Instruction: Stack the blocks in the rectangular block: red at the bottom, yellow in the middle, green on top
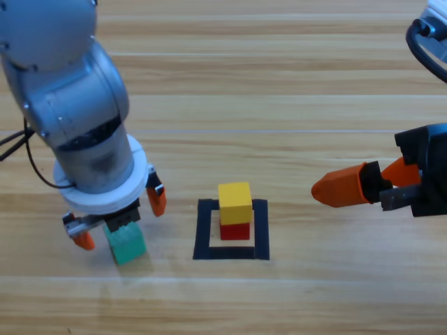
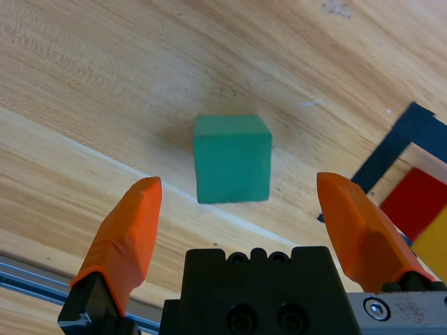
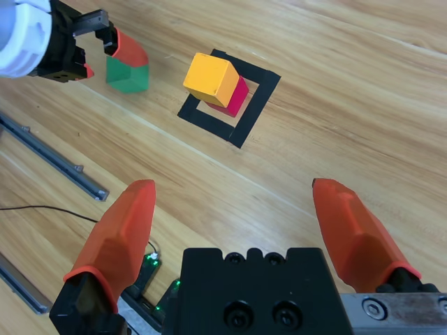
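Observation:
The yellow cube sits on the red cube inside the black tape square; both also show in the right wrist view, yellow over red. The green cube rests on the table left of the square. My left gripper is open just above it, one orange jaw on each side; in the left wrist view the green cube lies ahead between the spread jaws, untouched. My right gripper waits open at the right edge, pointing toward the stack.
Black cables trail off the left edge behind the left arm. Metal rails run along the table's side in the right wrist view. Bare wood lies between the green cube and the tape square.

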Robot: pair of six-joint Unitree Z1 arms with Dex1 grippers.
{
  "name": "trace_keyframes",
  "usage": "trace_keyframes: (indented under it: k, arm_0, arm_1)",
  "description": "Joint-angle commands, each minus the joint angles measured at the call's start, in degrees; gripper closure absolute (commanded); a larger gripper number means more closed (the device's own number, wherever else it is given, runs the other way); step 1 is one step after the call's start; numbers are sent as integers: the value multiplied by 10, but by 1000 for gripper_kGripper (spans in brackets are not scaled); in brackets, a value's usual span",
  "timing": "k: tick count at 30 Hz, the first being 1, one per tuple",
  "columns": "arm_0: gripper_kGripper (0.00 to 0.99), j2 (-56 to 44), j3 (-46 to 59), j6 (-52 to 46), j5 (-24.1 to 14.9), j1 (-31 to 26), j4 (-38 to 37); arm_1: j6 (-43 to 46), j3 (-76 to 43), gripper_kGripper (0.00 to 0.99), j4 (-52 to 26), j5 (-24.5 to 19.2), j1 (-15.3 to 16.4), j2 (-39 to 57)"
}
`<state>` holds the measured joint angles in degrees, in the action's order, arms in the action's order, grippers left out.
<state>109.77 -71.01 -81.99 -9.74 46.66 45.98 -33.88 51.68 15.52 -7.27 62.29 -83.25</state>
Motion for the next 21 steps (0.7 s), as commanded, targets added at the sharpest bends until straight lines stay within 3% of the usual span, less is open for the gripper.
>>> trace_keyframes:
  k: [1,18,21]
  arm_0:
    - [47,39,1,1,10,-33,-5]
    - [91,67,45,18,31,-39,-69]
    - [189,68,51,28,35,-39,-77]
  arm_1:
    - [3,-18,0,-18,-10,-13,7]
    - [3,-24,0,-23,-11,-13,10]
    - [3,-25,0,-24,-12,-13,12]
